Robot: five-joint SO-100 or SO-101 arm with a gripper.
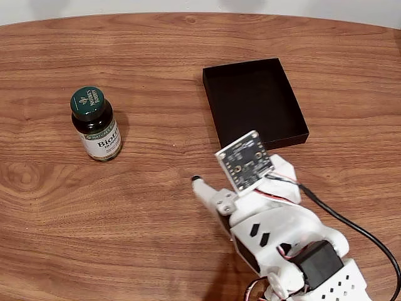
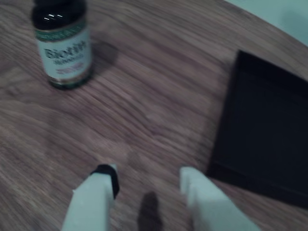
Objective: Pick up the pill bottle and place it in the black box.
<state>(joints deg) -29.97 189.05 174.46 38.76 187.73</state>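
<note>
On the left of the fixed view you have the small amber-brown round pill bottle [image 1: 96, 125] with its dark green screw cap and white label, standing upright on the wood-grain tabletop [image 1: 144, 213], well apart from everything else. It is tall for its base, so if you come in low or off-centre, one finger is likely to knock it over and send it rolling. Aim for the labelled body, below the cap.

In the wrist view the bottle [image 2: 62, 45] sits at the upper left, so your line of approach is not yet on it; you will need to swing left before you close.

Moving right, your white two-finger hand [image 2: 149, 183] holds nothing, its fingers spread moderately with bare tabletop between them. That gap looks much narrower than the bottle, so I would open further first.

Furthest right is the shallow rectangular matte black box [image 1: 255, 100], empty, near the hand. Its near wall [image 2: 255, 185] lies just beside the right finger; a careless sweep could shove it. On the carry back, lift enough to clear that low wall.
</note>
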